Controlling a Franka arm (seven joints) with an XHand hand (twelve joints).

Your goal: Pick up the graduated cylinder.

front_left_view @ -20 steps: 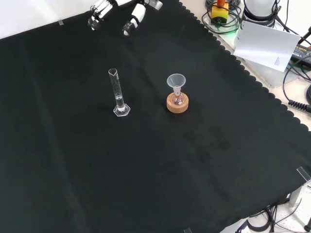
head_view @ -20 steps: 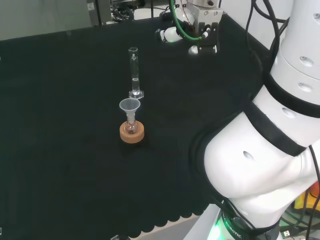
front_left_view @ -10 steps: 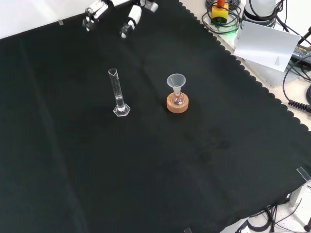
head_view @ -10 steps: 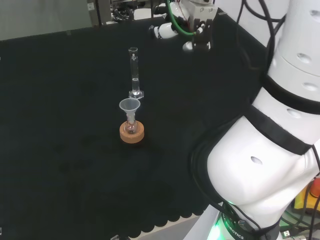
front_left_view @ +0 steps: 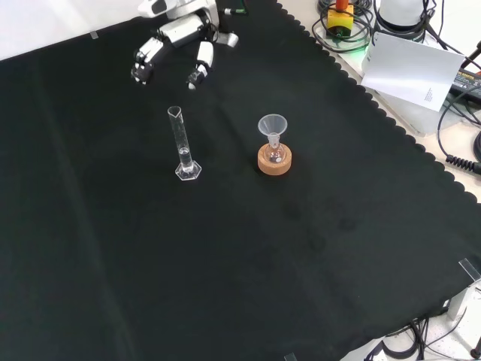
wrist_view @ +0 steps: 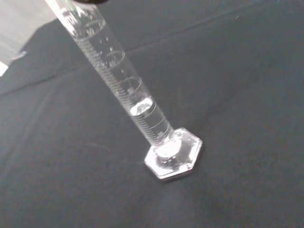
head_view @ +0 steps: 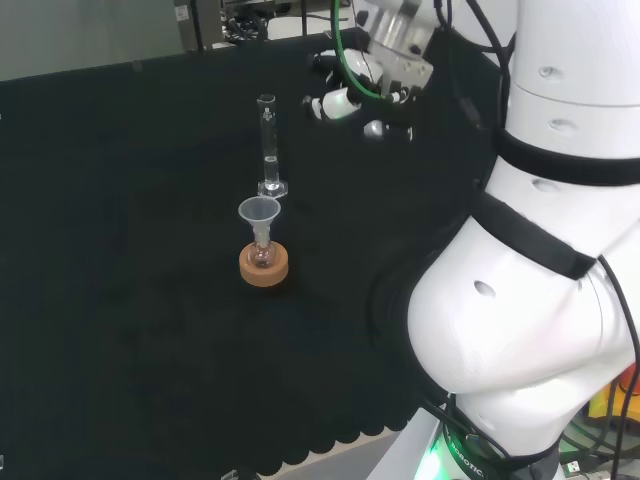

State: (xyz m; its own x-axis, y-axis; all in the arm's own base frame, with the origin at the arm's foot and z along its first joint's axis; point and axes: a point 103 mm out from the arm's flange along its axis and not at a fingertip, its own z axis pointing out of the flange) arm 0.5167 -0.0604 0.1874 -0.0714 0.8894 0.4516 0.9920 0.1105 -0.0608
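Hand open and empty above the graduated cylinder.

From my remote station I see the white arm (head_view: pixel 520 300) over the black cloth (front_left_view: pixel 225 263), scallop-edged with wide bare room around. The hand (front_left_view: pixel 176 34) hangs with relaxed, spread fingers, at 12 o'clock from the graduated cylinder (front_left_view: pixel 183 147) in the front view, apart from it. The clear cylinder stands upright on a hexagonal foot, graduations unreadable, a little liquid inside. At its 3 o'clock, a clear funnel (front_left_view: pixel 272 125) sits in a flask on a cork ring (front_left_view: pixel 274 161).
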